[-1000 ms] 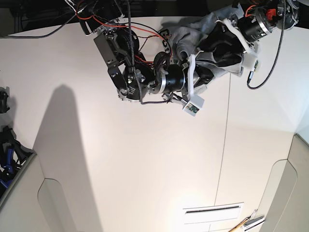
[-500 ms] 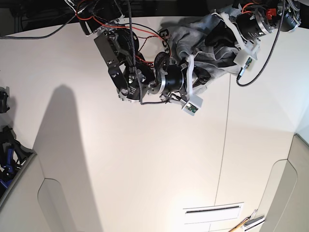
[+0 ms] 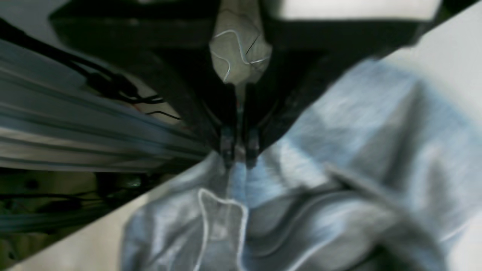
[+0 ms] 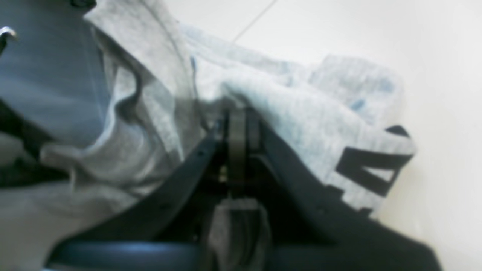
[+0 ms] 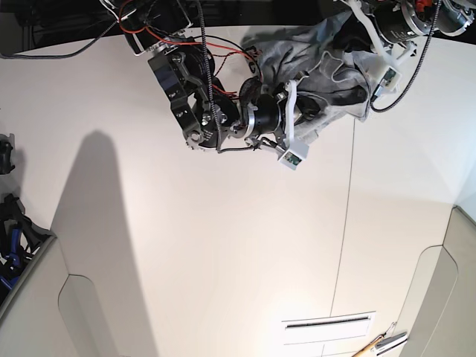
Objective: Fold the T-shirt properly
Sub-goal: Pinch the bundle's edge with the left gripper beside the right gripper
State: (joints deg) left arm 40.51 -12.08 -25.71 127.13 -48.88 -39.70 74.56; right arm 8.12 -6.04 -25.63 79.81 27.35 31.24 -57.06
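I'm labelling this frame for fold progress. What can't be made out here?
- Large heather-grey cotton T-shirt, base view: bunched; both arms cover it, so sleeves and collar are hidden.
- Black block letters, right wrist view: cut off by folds, unreadable.
- Left wrist view: motion blur smears the cloth.

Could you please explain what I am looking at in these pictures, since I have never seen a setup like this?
This is a robot with two arms working over a white table. One picture looks down on the whole scene; the other two come from small cameras on each arm's wrist, looking along the fingers.

The crumpled grey cloth at the table's far edge is the T-shirt the robot is meant to fold; black printed letters show on one bit of it.

The right gripper, on the left in the overhead picture, is shut on a fold of the fabric. The left gripper is likewise shut on the cloth. So both arms hold the bunched shirt, which is not yet spread flat.
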